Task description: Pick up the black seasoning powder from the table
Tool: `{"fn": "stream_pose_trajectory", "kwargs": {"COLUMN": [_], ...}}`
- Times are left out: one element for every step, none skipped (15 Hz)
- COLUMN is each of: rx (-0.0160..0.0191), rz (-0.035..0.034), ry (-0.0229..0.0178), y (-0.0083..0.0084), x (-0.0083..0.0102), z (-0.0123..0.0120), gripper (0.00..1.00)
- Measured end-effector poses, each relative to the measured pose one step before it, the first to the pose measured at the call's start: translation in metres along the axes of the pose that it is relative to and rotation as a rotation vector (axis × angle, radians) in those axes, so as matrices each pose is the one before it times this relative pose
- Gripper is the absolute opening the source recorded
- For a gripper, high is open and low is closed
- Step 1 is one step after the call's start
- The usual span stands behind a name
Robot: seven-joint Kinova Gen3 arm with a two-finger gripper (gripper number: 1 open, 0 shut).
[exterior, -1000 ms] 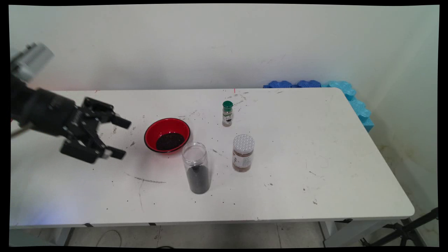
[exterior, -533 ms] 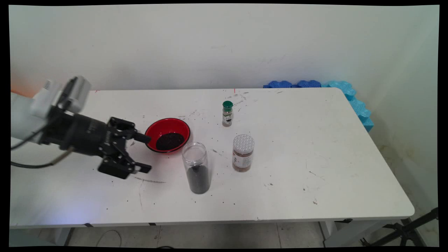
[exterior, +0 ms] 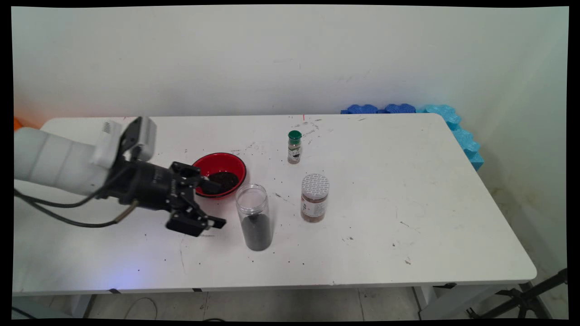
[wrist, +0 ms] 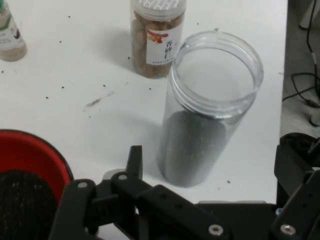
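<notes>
Two-fingered gripper (exterior: 219, 203) hovers spread and empty at nine o'clock of the lidless clear jar (exterior: 256, 217); red bowl (exterior: 226, 157) sits at the jar's eleven.

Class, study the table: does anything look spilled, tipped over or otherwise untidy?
Dark specks and smears are scattered on the table, mostly around the red bowl and the lidless jar. Every container stands upright.

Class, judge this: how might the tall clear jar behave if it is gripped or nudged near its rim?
The tall clear jar would probably tip readily: it stands narrow and upright. Its dark contents fill only the lower part, so it is likely light. With no lid, a topple would likely spill them. Its smooth wall may slip between the fingers.
</notes>
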Motion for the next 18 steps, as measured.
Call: {"fn": "stream_pose_trajectory", "kwargs": {"rx": [0.00289,0.00211,0.00189,0.00081,-0.00114,-0.0017,-0.00201,-0.00116,-0.00146,-0.00282,-0.00263,-0.00206,-0.00163,-0.00106,-0.0003,0.0001,0.00049,0.00048], "rz": [-0.00176,-0.00158,-0.0022,-0.00286,-0.0016,-0.00094,-0.00006,0.00001,0.0001,0.00019,0.00097,0.00167,0.00213,0.00261,0.00372,0.00409,0.00381,0.00281], "ry": [0.00113,0.00045,-0.00002,-0.0003,-0.00078,-0.00092,-0.00101,-0.00076,-0.00105,-0.00104,-0.00073,-0.00095,-0.00076,-0.00046,0.00024,-0.00004,0.00021,0.00034], "y": [0.00036,0.00038,0.00036,0.0003,0.00053,0.00059,0.00048,0.00025,0.00028,0.00039,0.0003,0.0002,0.00003,-0.00011,-0.00022,-0.00046,-0.00052,-0.00046], "x": [0.00125,0.00121,0.00093,0.00061,0.00066,0.00048,0.00039,0.00025,0.00035,0.00036,0.00042,0.00022,0.00026,0.00031,0.00033,0.0004,0.00044,0.0004], "z": [0.00591,0.00663,0.00618,0.00509,0.0057,0.00517,0.00419,0.00268,0.00376,0.00414,0.00384,0.00303,0.00327,0.00301,0.00237,0.00252,0.00214,0.00158], "gripper": [1.0,1.0,1.0,1.0,1.0,1.0,1.0,1.0,1.0,1.0,1.0,1.0,1.0,1.0,1.0,1.0,1.0,1.0]}}
